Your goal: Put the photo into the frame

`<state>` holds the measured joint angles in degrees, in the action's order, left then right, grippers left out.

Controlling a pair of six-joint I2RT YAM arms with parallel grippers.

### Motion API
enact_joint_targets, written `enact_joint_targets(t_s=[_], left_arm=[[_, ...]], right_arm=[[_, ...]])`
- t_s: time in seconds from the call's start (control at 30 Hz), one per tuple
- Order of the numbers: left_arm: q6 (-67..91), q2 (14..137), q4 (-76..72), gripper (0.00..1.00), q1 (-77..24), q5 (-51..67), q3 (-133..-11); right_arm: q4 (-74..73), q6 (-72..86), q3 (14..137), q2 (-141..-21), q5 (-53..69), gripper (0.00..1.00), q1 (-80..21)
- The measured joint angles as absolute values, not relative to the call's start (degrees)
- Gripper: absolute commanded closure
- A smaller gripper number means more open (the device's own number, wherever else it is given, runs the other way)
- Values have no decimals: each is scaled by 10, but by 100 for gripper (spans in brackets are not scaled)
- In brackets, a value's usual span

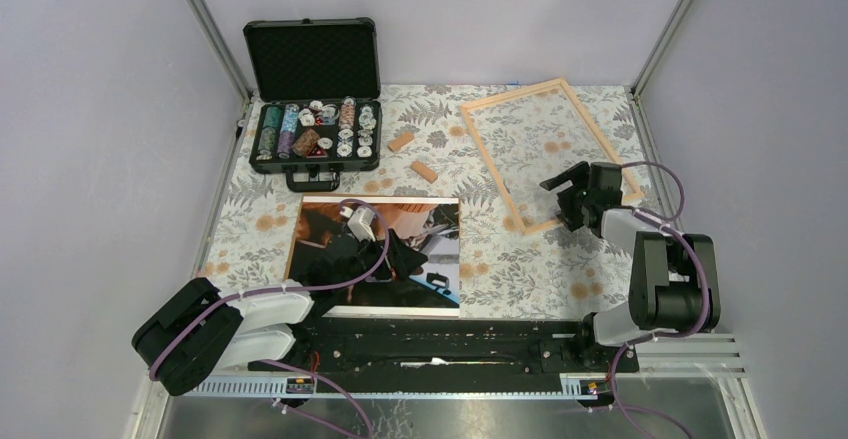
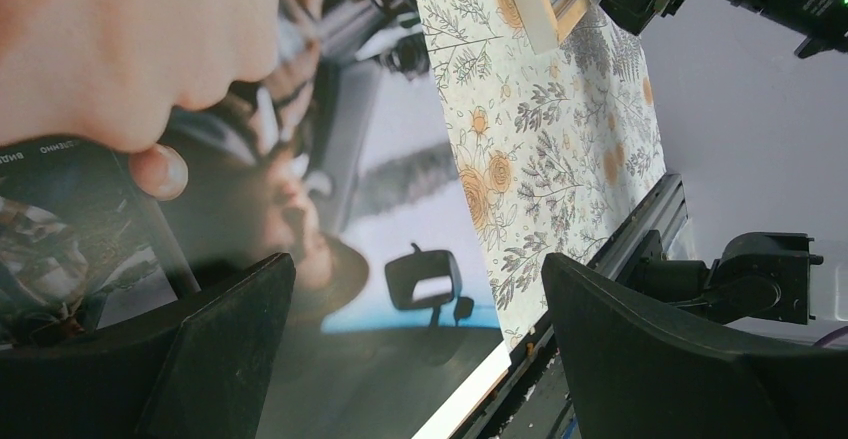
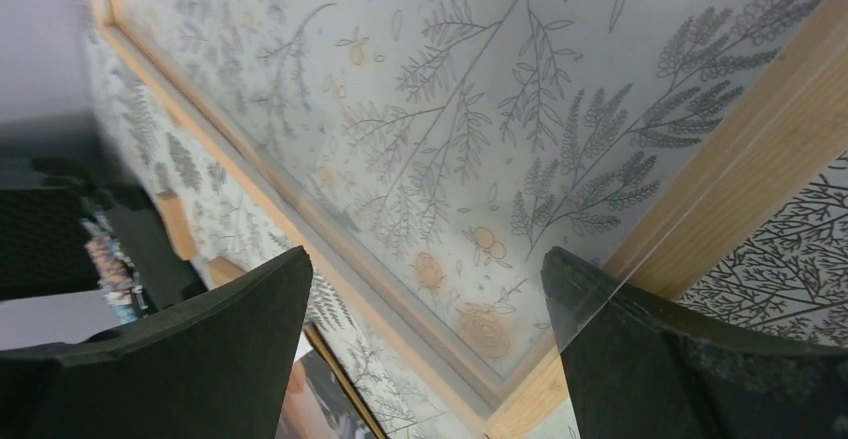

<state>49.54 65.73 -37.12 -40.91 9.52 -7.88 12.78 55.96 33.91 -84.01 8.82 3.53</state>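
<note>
Dark photo (image 1: 440,249), one, lay face up near-left of the frame (image 1: 513,95), a strip of floral mat (image 1: 520,269) between their edges. Left gripper (image 2: 418,264) hung over the photo, jaws apart. Right gripper (image 3: 425,259) sat above the frame's near corner, jaws apart. One frame, flat. Two wooden blocks (image 1: 401,142) (image 1: 424,171) lay just left of the frame, one black case (image 1: 315,109) farther left.

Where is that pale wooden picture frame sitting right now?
In the top view, the frame lies flat on the far right of the table. The open right gripper is above its near end, and two small wooden blocks lie just to its left.
</note>
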Motion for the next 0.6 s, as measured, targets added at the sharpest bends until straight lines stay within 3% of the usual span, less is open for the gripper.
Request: enact_joint_targets(t_s=[0.3,0.6], left_arm=[[496,656,-374,1,-409,97,-78],[496,646,-375,1,-407,98,-73]], right_arm=[[31,548,404,-876,74,6,27],[36,574,319,-784,48,6,27]])
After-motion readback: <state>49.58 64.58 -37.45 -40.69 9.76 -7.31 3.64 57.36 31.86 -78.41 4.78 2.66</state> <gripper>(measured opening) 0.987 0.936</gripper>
